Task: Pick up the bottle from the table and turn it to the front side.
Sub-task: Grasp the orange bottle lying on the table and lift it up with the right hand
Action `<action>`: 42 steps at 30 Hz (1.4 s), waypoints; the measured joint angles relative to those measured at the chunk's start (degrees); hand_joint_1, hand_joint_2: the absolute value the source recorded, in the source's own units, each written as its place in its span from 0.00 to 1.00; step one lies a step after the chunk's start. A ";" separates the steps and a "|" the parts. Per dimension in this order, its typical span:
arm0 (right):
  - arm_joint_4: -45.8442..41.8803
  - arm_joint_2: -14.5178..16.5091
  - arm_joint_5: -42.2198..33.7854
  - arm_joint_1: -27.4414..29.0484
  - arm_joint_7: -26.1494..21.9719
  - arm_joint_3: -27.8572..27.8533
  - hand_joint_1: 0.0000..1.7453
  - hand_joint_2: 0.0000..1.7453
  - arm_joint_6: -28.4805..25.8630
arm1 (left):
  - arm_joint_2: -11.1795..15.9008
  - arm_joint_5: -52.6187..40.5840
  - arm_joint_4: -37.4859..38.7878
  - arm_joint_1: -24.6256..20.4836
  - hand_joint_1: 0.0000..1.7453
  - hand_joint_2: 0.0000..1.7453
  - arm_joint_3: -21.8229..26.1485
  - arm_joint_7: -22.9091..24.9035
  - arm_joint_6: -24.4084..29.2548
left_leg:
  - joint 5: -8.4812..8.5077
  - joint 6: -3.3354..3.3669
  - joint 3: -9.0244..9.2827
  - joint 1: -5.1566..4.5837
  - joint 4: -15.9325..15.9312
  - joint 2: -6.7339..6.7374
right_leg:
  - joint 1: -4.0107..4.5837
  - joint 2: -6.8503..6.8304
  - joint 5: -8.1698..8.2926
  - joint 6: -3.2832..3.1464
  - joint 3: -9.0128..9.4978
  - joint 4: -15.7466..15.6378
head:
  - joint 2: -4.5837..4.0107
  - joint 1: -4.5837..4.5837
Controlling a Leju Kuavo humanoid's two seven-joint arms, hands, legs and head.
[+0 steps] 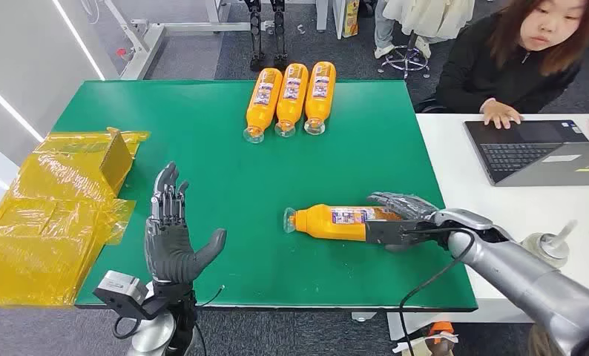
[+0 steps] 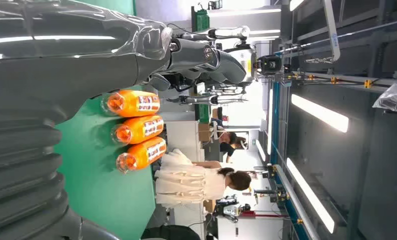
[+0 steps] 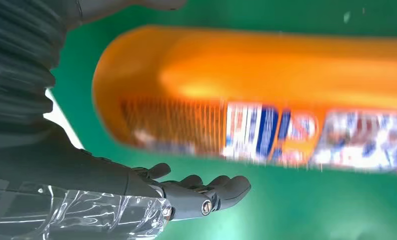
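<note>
An orange bottle (image 1: pixel 328 221) with a printed label lies on its side on the green table (image 1: pixel 202 141), cap end pointing left. My right hand (image 1: pixel 400 217) reaches around its base end, fingers over the far side and thumb on the near side. In the right wrist view the bottle (image 3: pixel 266 85) is blurred, and a strip of green shows between it and my fingers (image 3: pixel 201 192), so the hand is not closed on it. My left hand (image 1: pixel 171 241) stands upright and open at the table's near left, holding nothing.
Three more orange bottles (image 1: pixel 291 100) lie side by side at the table's far edge, also seen as the bottles (image 2: pixel 139 130). Cardboard covered in yellow tape lies at the left. A person (image 1: pixel 514 67) sits at a laptop (image 1: pixel 544 152) on the white table (image 1: pixel 455 185) to the right.
</note>
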 joint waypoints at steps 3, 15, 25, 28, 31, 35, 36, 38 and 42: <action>0.18 0.72 2.73 2.17 -0.19 -1.83 0.99 1.00 -2.07 | 0.00 0.03 -0.14 0.06 0.00 1.00 0.00 0.01 0.09 | 0.00 0.00 0.00 0.00 -0.01 0.00 | 0.00 0.01 0.00 0.00 0.00 0.00 | 0.00 0.01; -4.46 3.91 12.08 13.15 0.20 -14.93 1.00 1.00 -6.30 | -0.02 0.02 -0.76 0.99 0.00 1.00 0.00 0.22 0.04 | -0.01 -0.01 0.06 0.01 -0.01 0.02 | 0.01 0.03 -0.02 0.01 0.04 -0.01 | 0.00 0.00; -12.87 4.04 19.33 19.97 -0.37 -21.97 1.00 1.00 -10.14 | -0.07 -0.04 -1.14 1.40 0.00 1.00 0.20 0.02 0.65 | -0.01 -0.01 0.00 0.00 -0.01 -0.01 | 0.00 0.00 -0.02 0.01 0.00 0.00 | 0.00 0.00; -17.61 4.03 19.76 22.54 -0.63 -24.98 1.00 1.00 -11.24 | -0.09 -0.17 -1.71 1.98 0.00 1.00 0.67 0.02 1.11 | -0.02 0.00 -0.01 0.01 -0.02 0.00 | 0.00 0.02 -0.03 0.01 -0.03 0.00 | 0.00 0.01; -22.40 4.36 22.02 25.31 -1.26 -28.00 1.00 1.00 -12.16 | -0.44 -0.86 -2.11 2.48 0.00 1.00 1.09 0.00 1.28 | -0.02 0.00 -0.04 0.01 -0.04 -0.02 | 0.01 -0.01 -0.05 0.01 -0.04 0.00 | 0.00 0.01; -28.43 5.61 25.33 29.29 -1.35 -31.16 1.00 1.00 -13.10 | -0.92 -1.35 -2.18 2.53 0.00 1.00 1.50 -0.02 1.17 | -0.02 0.00 -0.04 0.01 -0.04 -0.01 | 0.01 -0.01 -0.05 0.01 -0.05 -0.01 | 0.00 0.01; -29.95 5.85 25.73 30.37 -1.36 -31.69 1.00 1.00 -13.28 | -0.94 -1.34 -2.14 2.43 0.00 1.00 1.63 -0.02 1.13 | -0.02 0.00 -0.04 0.01 -0.04 -0.01 | 0.01 -0.01 -0.05 0.01 -0.05 -0.01 | 0.00 0.01; -32.79 6.24 26.28 32.58 -1.57 -32.54 1.00 1.00 -13.72 | -0.95 -1.02 -1.98 1.98 0.00 1.00 1.95 -0.03 0.93 | -0.02 0.00 -0.04 0.01 -0.04 -0.02 | 0.01 -0.02 -0.05 0.01 -0.05 -0.01 | 0.00 0.00; -37.46 7.73 29.01 37.45 -2.68 -33.74 1.00 1.00 -15.44 | -1.21 2.23 -1.27 0.76 0.00 1.00 2.77 0.00 -1.39 | -0.02 0.00 -0.04 0.01 -0.05 -0.01 | 0.01 0.00 -0.05 0.01 -0.05 0.00 | 0.00 0.01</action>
